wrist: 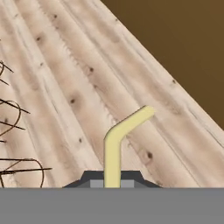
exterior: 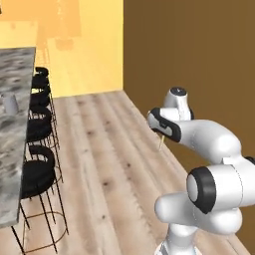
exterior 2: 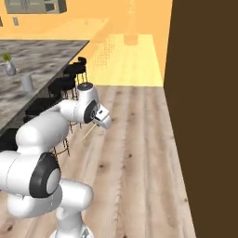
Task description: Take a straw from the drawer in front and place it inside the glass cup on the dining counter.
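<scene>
Midway across the pale plank floor, the two-finger gripper (wrist: 112, 183) is closed on the thin, bent, pale yellow straw (wrist: 114, 146), well apart from the small translucent glass cup (exterior 2: 28, 83) on the speckled stone dining counter (exterior 2: 46, 56). Held only at one end, the straw could slip or snag on the black wire stools (exterior: 37, 172) beside that counter.

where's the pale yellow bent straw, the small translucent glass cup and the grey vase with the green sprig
pale yellow bent straw (wrist: 113, 153): hand view, on its lower straight shaft.
small translucent glass cup (exterior 2: 28, 83): right base view, mid wall.
grey vase with the green sprig (exterior 2: 10, 69): right base view, on its rounded body.
</scene>
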Robot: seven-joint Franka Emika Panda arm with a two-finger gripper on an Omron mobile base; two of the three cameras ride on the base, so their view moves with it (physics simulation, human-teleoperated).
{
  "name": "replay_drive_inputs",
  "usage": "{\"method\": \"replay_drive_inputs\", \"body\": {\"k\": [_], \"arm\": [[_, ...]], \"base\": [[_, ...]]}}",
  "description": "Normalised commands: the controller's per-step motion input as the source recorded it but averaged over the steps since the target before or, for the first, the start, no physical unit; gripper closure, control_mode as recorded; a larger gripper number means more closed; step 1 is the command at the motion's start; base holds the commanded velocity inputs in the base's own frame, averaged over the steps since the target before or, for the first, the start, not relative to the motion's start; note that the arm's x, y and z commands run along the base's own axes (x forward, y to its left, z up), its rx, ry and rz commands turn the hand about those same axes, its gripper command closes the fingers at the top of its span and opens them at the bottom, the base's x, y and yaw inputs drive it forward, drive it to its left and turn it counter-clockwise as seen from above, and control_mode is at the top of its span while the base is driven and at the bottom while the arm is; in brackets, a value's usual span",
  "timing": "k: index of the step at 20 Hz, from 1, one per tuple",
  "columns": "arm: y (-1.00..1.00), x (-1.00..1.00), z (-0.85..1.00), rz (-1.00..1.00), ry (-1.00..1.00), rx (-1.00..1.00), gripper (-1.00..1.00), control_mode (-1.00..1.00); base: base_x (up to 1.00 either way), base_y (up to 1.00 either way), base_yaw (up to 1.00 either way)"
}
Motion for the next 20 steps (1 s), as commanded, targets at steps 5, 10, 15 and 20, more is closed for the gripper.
{"method": "replay_drive_inputs", "body": {"k": [5, 10, 15, 20], "arm": [[0.0, 0.0, 0.0, 0.0, 0.0, 0.0, 1.0, 1.0], [0.0, 0.0, 0.0, 0.0, 0.0, 0.0, 1.0, 1.0], [0.0, 0.0, 0.0, 0.0, 0.0, 0.0, 1.0, 1.0], [0.0, 0.0, 0.0, 0.0, 0.0, 0.0, 1.0, 1.0]], "base": [[1.0, -0.68, 0.17], [1.0, -0.62, 0.52], [1.0, -0.56, 0.56], [0.96, -0.61, 0.54]]}}
